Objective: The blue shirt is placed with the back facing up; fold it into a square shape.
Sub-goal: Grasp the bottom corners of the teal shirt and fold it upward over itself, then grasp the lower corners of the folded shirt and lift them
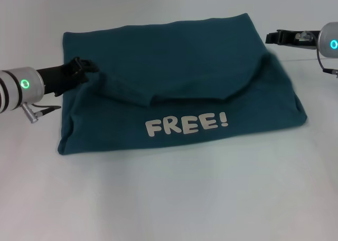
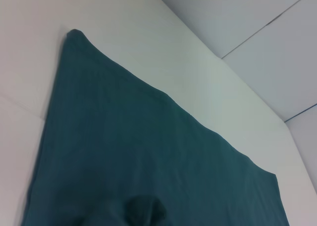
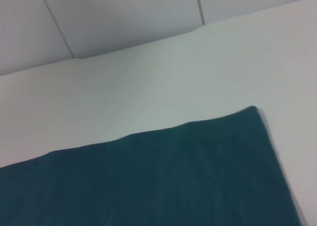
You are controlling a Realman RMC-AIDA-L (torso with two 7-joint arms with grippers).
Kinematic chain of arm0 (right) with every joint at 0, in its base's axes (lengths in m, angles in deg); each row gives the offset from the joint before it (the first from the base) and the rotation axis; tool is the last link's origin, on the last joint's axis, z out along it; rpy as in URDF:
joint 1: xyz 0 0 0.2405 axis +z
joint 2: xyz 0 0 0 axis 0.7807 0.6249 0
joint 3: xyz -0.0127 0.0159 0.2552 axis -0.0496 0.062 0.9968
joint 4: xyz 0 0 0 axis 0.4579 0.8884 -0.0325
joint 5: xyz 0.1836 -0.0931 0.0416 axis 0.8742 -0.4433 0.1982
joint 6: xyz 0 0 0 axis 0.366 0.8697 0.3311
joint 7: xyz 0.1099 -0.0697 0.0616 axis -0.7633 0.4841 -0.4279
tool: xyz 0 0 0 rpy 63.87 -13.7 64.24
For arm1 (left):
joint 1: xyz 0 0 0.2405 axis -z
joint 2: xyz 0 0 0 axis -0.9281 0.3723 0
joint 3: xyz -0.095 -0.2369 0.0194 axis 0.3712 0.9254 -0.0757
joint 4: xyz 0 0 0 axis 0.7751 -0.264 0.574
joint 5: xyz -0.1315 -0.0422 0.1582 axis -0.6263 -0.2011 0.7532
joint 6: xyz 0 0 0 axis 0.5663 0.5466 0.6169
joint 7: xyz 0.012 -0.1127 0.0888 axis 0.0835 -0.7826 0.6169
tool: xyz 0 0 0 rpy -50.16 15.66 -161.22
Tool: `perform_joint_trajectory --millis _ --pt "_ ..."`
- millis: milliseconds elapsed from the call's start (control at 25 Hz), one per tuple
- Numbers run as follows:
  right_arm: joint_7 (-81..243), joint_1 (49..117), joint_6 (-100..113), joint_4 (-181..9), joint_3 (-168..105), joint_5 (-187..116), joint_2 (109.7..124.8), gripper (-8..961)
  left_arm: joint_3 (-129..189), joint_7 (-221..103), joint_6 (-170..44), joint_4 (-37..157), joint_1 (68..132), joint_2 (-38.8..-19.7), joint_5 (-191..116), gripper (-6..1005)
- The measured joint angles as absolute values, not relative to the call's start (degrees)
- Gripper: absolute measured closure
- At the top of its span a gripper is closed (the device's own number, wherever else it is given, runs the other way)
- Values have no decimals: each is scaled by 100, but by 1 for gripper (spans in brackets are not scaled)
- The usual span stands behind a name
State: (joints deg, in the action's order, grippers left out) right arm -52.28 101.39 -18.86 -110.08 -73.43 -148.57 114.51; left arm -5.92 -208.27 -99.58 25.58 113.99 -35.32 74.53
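- The white tabletop (image 1: 169, 198) fills the head view; the wrist views show it meeting pale grey wall panels (image 3: 124, 18) crossed by thin dark seams.
- The large dark teal-blue cloth T-shirt (image 1: 174, 56) lies in the middle of that surface, folded over on itself into a wide rectangle, with its near part turned up so that the front shows.
- The left gripper (image 1: 84, 71) reaches in from the left edge at the shirt's left side, its silver wrist cuff carrying a lit green ring. Its black tip sits against a raised bunch of fabric there, though I cannot tell whether it pinches it or whether the fingers are clenched.
- Off-white block letters on the near, turned-up layer read "FREE!" (image 1: 187, 124), facing the robot.
- The right gripper (image 1: 280, 38) is held off the shirt's far right corner, apart from the fabric, with a blue-lit ring on its wrist; its pincer state cannot be made out.
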Motion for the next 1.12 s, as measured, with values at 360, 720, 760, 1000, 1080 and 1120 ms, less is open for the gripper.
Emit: perform_joint_trajectory --millis 360,720,760,1000,1080,1120 --pt "-5285 9770 -3113 -11427 -6611 -14812 11325 422 -575 -20633 -10181 2425 11144 -3577 6948 553" --pt "-4588 8238 -5645 -12025 -5842 -12571 11591 178 -531 -19676 -11249 2407 10277 -3558 5565 335" --pt "-4529 8040 -5839 -11969 -5816 -12333 11611 168 -510 -19668 -11339 2407 10227 -3552 5559 336" --pt "-4485 7415 -6410 -11897 -5748 -12016 11663 118 -322 -19643 -11929 2410 9815 -3538 5714 339" --pt "-4484 7360 -6520 -11895 -5735 -12015 11657 118 -283 -19530 -11933 2430 9765 -3537 5740 339" --pt "-4478 7349 -6568 -11895 -5732 -12023 11647 118 -253 -19413 -11911 2453 9742 -3536 5756 338"
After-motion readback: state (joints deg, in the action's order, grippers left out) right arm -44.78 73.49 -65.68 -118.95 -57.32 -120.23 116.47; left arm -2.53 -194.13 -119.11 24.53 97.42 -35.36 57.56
